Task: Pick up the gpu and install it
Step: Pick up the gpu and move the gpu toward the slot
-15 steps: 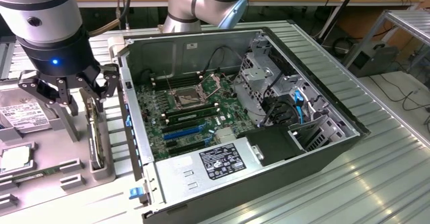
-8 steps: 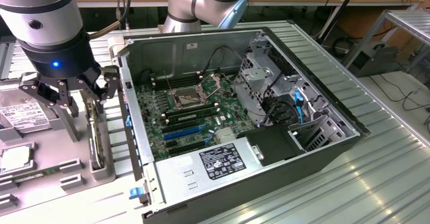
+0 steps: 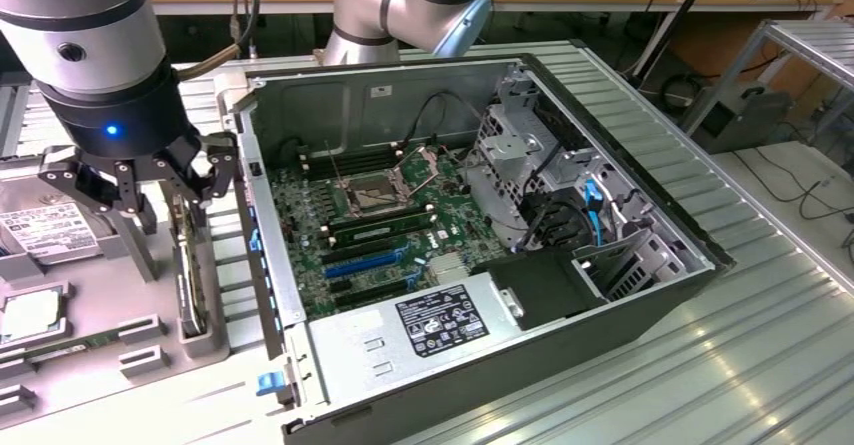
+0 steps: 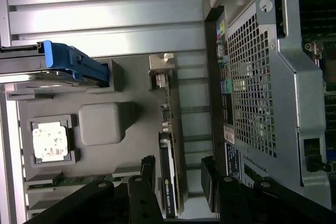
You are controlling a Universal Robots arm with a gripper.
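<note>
The gripper (image 3: 150,200) hangs over the grey tray (image 3: 94,295) at the exterior view's left, beside the open case (image 3: 641,295). Its jaws are spread wide and hold nothing. The gpu (image 3: 195,285) stands on its edge in a slot of the tray, on the side nearest the case, with its length running along the case wall. In the wrist view the gripper (image 4: 177,170) sits right above the gpu (image 4: 169,145) – one finger (image 4: 148,174) on each side of the card, with a gap showing between each finger and the card, so they straddle it without touching. The card's silver bracket (image 4: 160,72) is at the end away from the fingers, and its black cooler face is turned away from the case. Also on the tray (image 4: 136,129) are a hard drive (image 3: 40,230) with a white label, a cpu (image 4: 50,140) in its own recess, and a memory stick (image 3: 67,345) – all well apart from the gripper
</note>
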